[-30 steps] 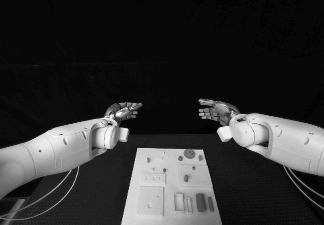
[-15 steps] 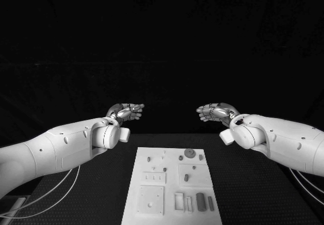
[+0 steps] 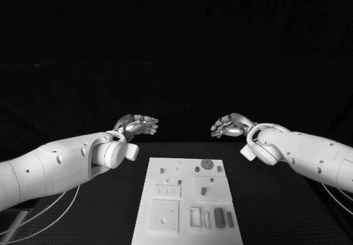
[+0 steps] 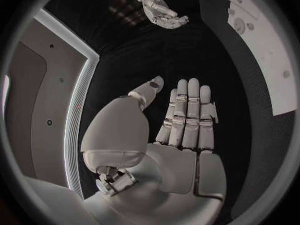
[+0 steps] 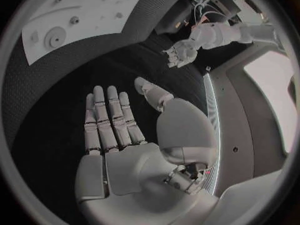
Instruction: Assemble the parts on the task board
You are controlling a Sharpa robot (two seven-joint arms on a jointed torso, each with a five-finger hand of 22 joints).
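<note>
1. Here, both arms were raised beyond the far end of the task board [image 3: 187,201], which lay flat in the middle of the black table [image 3: 272,204], its long side running away from the robot.
2. The left hand [image 3: 136,125] hung above the table's far edge, off the board's far left corner, touching nothing. In the left wrist view the left hand [image 4: 181,130] was flat, its long fingers [image 4: 187,110] straight and side by side, the thumb set a little apart; it held nothing.
3. The right hand [image 3: 228,126] hung opposite it, off the board's far right corner, also clear of everything. In the right wrist view the right hand [image 5: 119,135] showed the same pose: fingers [image 5: 109,115] stretched out close together, thumb off to one side, palm bare.
4. The two hands faced each other across a gap and were well apart. Each wrist view also caught the other hand in the distance.
5. The parts [image 3: 218,218] were on the board, none in a hand. A round disc-like part [image 3: 207,164] sat near the far end, towards the right side. Several oblong pieces lay flat in a row at the near right corner, beside a rectangular frame [image 3: 195,218].
6. A square raised plate [image 3: 164,216] occupied the near left of the board, and a smaller plate [image 3: 168,191] lay just beyond it.
7. Small dark pieces dotted the middle of the board; they were too small to identify.
</note>
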